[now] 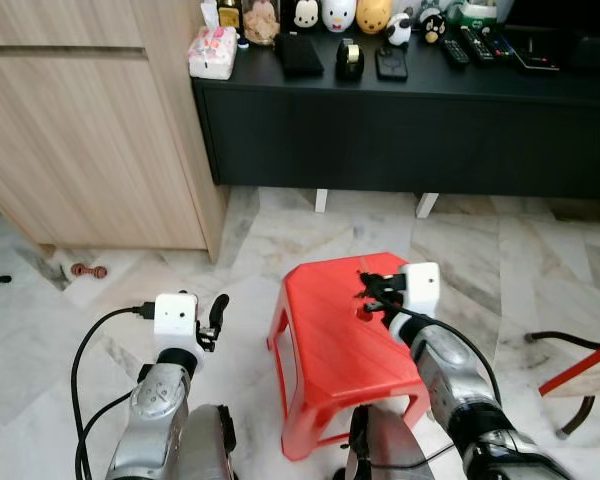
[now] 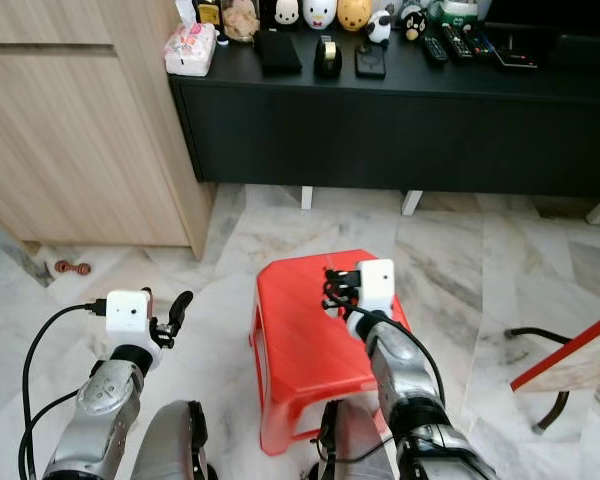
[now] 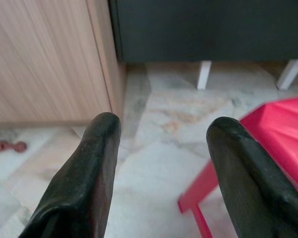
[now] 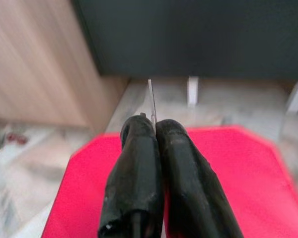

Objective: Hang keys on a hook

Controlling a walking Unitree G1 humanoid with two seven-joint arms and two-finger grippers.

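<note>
Leftmost, a wooden cabinet [image 1: 90, 130] stands against a dark console [image 1: 400, 120], and a small reddish object [image 1: 88, 270] lies on the marble floor [image 1: 110, 300] at the cabinet's foot; what it is I cannot make out. Next, the left tool [image 1: 214, 318] is held low over the floor beside the stool, its two black fingers [image 3: 84, 183] spread wide with nothing between them, which reads as an arm kept clear while the other works. Then the red stool [image 1: 330, 350] sits in the middle, probably the place the keys came from. Over its top the right tool [image 1: 372, 295] has its fingers pressed together on the keys [image 4: 151, 101]: the wrist view shows a thin metal blade sticking out from between the pads, pointing toward the console, so the grip looks like a pinch that leaves the free end exposed for hanging. From the head views the keys are only a dark tangle at the fingertips, too small to count or to see a ring. No hook can be identified; the console's tabletop carries figurines, remotes and other small things, cut off at the upper edge. At far right, a dark bent furniture leg and a red-edged board [image 1: 585, 370] run out of the picture.
</note>
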